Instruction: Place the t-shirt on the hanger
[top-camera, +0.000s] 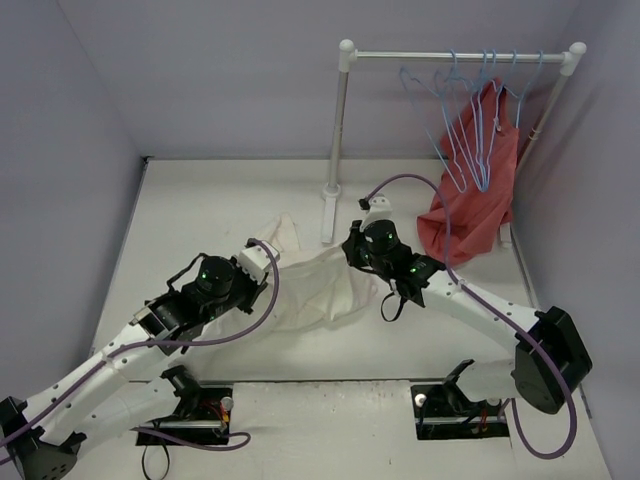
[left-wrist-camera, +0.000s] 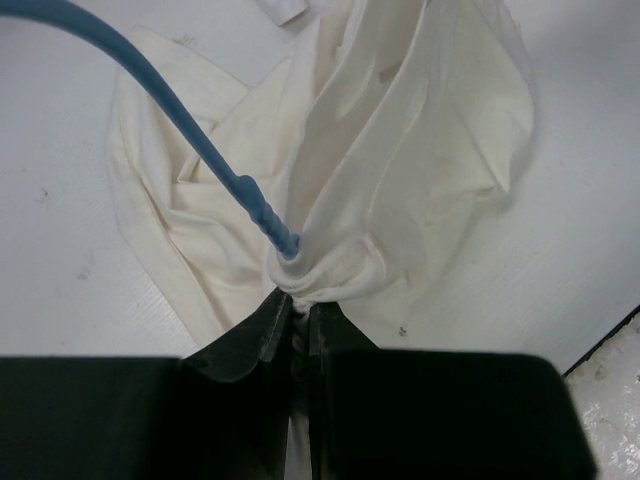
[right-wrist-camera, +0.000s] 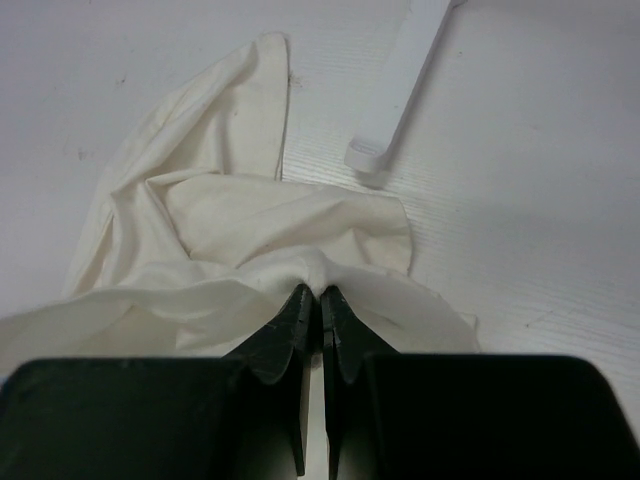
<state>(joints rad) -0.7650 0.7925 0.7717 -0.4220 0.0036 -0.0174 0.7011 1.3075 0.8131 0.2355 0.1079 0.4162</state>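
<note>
Top external view: we see the cream t-shirt (top-camera: 320, 285) held up off the desk (top-camera: 200, 200) between the two arms, just in front of the rack (top-camera: 455, 55). The left end effector (top-camera: 262, 252) is at its left edge and the right end effector (top-camera: 355, 245) at its right edge. From this height we cannot make out the jaws. Only this view shows the spare hangers (top-camera: 470, 130) on the rail, with a red garment (top-camera: 470, 200) hanging below them. Left wrist view: the left end effector (left-wrist-camera: 297, 300) is closed, and a bunch of t-shirt (left-wrist-camera: 400, 150) cloth is pinched at its tips. Only here does the light-blue hanger (left-wrist-camera: 200, 140) show: one wire runs in from the upper left, and its end goes into the bunched cloth right at the fingertips. We cannot tell whether the wire is gripped too. Right wrist view: the right end effector (right-wrist-camera: 322, 292) is closed on a fold of the t-shirt (right-wrist-camera: 200, 220). The white rack foot (right-wrist-camera: 400, 80) lies on the desk just beyond.
</note>
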